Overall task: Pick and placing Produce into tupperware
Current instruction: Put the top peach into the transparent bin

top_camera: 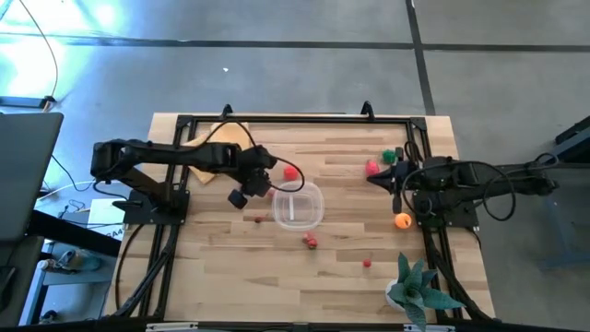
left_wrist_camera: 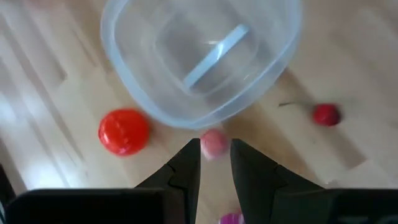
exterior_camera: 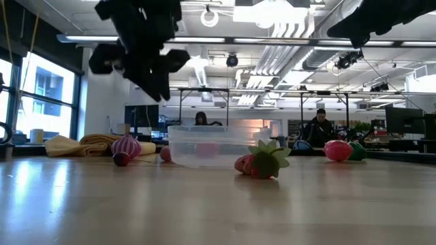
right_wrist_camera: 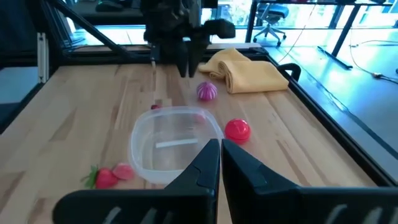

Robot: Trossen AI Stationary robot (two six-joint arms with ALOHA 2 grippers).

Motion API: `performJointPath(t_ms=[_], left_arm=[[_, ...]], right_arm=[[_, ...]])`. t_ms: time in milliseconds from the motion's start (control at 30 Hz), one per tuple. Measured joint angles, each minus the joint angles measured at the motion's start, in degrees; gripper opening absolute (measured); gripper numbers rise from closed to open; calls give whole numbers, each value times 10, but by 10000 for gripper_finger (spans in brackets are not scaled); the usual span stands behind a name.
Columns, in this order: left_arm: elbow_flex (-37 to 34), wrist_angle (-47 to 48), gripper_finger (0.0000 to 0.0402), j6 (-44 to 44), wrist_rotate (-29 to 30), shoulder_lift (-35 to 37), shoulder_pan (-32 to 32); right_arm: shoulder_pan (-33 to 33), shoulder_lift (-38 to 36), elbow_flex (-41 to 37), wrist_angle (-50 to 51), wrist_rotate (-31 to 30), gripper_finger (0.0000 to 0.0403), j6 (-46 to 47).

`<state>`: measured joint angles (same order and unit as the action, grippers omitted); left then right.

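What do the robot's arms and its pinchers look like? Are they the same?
Yes, they match. Both arms are dark, nearly black, built from jointed segments, with thin black cables looping alongside. The left gripper ends in two flat, dark, tapering fingers. The right gripper has the same kind of dark wedge-shaped pair. Pale slanted markings show on the right one.

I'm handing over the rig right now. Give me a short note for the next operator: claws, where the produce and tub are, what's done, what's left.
Left claw: hanging above the table beside the tub, fingers slightly apart, nothing held; a small pink piece lies just beyond its tips.
Right claw: shut, empty, waiting at the table's right side.
Tub: mid-table, no produce visible inside.
Produce: all loose on the table, including a red ball, a strawberry, a purple bulb, an orange piece.
Done: nothing placed.
Left: everything; the pink piece looks the likely start.
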<state>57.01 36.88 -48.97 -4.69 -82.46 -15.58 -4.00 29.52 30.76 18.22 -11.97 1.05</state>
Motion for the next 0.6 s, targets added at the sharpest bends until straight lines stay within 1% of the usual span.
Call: performJointPath(t_ms=[100, 200, 367, 600], left_arm=[[-31, -29, 78, -1, 12, 0, -13], [-45, -37, 79, 8, 12, -1, -30], [-47, -31, 79, 4, 14, -2, -49], [-47, -28, 79, -14, 16, -2, -56]], right_arm=[[0, 0, 0, 0, 0, 9, 4], [0, 0, 0, 0, 0, 9, 4], [0, 0, 0, 0, 0, 9, 4], [0, 0, 0, 0, 0, 9, 4]])
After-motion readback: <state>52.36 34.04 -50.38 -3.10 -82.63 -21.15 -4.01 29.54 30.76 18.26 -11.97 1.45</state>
